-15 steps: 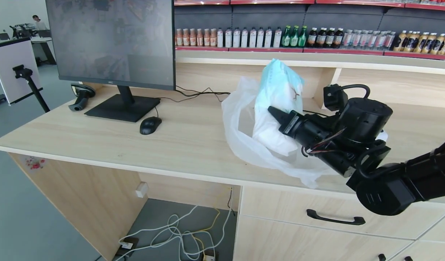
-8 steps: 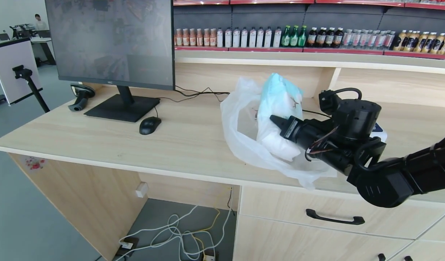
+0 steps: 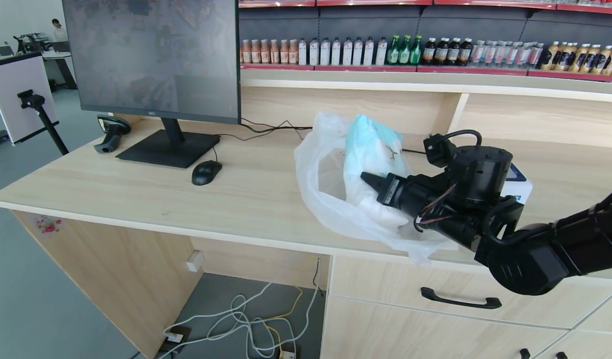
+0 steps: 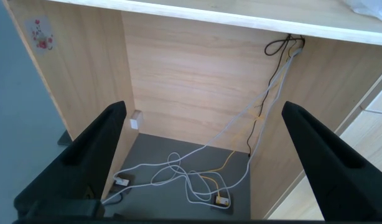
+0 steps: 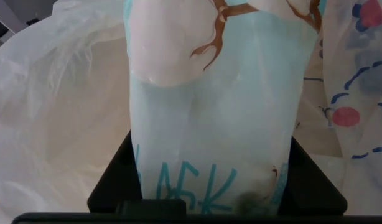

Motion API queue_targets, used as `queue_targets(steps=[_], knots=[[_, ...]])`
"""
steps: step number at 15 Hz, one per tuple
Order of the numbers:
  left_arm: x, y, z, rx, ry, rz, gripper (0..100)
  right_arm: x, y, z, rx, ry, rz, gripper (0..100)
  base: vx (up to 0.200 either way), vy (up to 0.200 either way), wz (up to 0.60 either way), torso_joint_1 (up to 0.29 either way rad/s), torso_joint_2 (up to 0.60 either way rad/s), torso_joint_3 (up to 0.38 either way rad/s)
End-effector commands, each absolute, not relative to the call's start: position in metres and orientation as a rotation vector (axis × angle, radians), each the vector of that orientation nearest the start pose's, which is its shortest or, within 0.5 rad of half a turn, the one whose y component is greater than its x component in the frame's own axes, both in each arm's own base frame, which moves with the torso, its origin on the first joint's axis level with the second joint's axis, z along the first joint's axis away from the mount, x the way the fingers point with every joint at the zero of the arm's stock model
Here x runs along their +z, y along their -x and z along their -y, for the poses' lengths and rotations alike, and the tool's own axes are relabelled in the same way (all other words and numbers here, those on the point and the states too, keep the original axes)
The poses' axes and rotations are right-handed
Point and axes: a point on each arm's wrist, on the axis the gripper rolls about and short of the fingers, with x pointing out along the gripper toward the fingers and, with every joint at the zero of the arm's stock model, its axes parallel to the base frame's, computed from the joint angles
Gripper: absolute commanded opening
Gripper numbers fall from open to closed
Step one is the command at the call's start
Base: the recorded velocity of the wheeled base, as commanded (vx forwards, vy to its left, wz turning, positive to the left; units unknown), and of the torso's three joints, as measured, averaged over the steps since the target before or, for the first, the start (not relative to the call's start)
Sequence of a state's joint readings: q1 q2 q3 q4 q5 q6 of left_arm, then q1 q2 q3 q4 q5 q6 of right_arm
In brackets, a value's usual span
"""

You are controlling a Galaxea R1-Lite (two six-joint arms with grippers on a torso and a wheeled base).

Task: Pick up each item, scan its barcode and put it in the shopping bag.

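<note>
Jaws of the right gripper (image 3: 374,182) are clamped on the teal-and-white pack (image 3: 373,144), half inside the shopping bag (image 3: 318,164) at the right of the counter (image 3: 136,184), jaws of the left gripper (image 4: 203,112) apart below it; looks like the bagging step, next needs lowering deeper, release, clean retreat off the film.

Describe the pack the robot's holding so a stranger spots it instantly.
On the light wooden counter, right of the black monitor, lies a translucent white plastic shopping bag. In its mouth, gripped by the right claw, stands the soft blue-white plastic pack: opaque and blue-topped, unlike the see-through bag.
</note>
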State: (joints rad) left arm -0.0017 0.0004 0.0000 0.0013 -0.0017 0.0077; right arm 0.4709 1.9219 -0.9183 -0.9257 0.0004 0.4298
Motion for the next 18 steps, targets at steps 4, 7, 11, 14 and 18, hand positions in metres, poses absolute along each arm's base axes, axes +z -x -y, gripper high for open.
queue_targets(steps=[4, 7, 11, 14, 18], knots=[[0.075, 0.023, 0.0, -0.003, -0.008, -0.002, 100, 0.164, -0.324, -0.166, 0.448, -0.393, -0.184, 100, 0.0, 0.0, 0.0, 0.0, 0.0, 0.0], [0.075, 0.023, 0.0, -0.003, -0.006, -0.002, 100, 0.173, -0.326, -0.162, 0.452, -0.366, -0.098, 100, 0.0, 0.0, 0.0, 0.0, 0.0, 0.0], [0.075, 0.023, 0.0, -0.003, -0.008, -0.002, 100, 0.186, -0.319, -0.158, 0.475, -0.325, 0.044, 100, 0.0, 0.0, 0.0, 0.0, 0.0, 0.0], [0.075, 0.023, 0.0, -0.003, -0.008, -0.002, 100, 0.207, -0.302, -0.149, 0.474, -0.295, 0.109, 100, 0.0, 0.0, 0.0, 0.0, 0.0, 0.0], [0.075, 0.023, 0.0, -0.003, -0.008, -0.002, 100, 0.203, -0.246, -0.122, 0.462, -0.144, 0.246, 100, 0.0, 0.0, 0.0, 0.0, 0.0, 0.0]])
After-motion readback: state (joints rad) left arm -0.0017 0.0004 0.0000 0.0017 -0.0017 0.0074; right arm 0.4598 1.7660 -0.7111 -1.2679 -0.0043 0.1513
